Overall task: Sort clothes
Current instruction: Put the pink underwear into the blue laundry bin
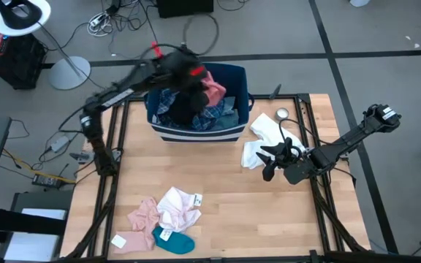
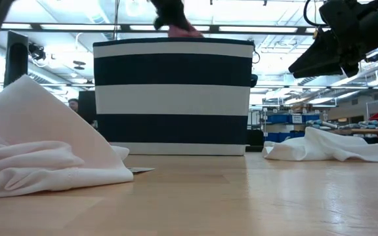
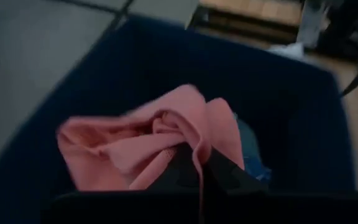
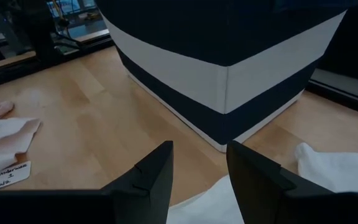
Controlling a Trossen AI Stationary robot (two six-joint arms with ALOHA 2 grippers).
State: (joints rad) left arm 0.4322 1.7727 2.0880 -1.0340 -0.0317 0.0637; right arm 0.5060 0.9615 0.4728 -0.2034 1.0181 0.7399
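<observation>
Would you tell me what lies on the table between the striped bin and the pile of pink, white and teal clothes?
Nothing: in the high view only bare wooden table separates the bin from the pile.

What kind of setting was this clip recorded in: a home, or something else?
Most likely a robotics lab or workshop, not a home: cables trail across a grey floor, ceiling strip lights run overhead, and shelving with blue bins stands behind the wooden table.

1. Your high view looks straight down on the whole bench (image 1: 269, 212).
2. Your low view sits at bench level, facing the striped bin (image 2: 172, 98).
3. Both wrist views look closely at that bin.
</observation>
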